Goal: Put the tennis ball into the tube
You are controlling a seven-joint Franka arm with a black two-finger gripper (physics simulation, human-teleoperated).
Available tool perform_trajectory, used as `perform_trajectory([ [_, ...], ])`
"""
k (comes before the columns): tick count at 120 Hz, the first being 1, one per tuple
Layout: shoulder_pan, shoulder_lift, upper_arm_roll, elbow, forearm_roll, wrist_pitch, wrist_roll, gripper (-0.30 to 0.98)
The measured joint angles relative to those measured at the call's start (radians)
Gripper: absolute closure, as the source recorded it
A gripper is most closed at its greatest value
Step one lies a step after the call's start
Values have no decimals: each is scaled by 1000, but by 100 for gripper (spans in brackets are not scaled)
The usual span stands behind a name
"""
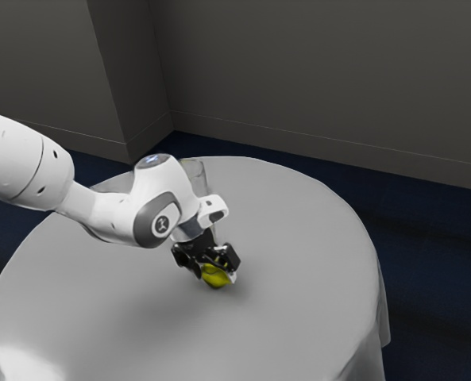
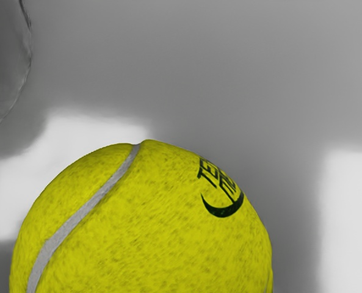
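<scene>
Tennis ball (image 1: pixel 214 276): at the pincer's working end, around the middle of the round tabletop (image 1: pixel 299 302); outside the tube; you cannot tell whether it touches the cloth or hangs just above it
Gripper (image 1: pixel 214 265): down over the ball; you cannot tell whether it grips the ball or merely surrounds it, so check the hold before you lift
Tube (image 1: pixel 194 169): clear, partly behind the arm (image 1: pixel 112 214), toward the tabletop's far edge from the ball; your wrist view shows its curved wall apart from the ball
Done: the reach to the ball looks complete; you seem to be at the grasp, or just past it
Left: secure the ball if it is loose, raise it above the tube's mouth, line it up, let it drop in; you have most of the task ahead
Risk: a low carry could knock the tube over
</scene>
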Motion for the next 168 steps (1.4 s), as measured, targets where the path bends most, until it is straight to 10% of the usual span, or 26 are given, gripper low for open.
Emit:
perform_trajectory([
  [45,-12,31,26,26,4,32,-36,33],
  [94,-44,-270,-38,28,55,-39,-122,70],
  [168,-14,-229,47,482,335,-572,-120,39],
])
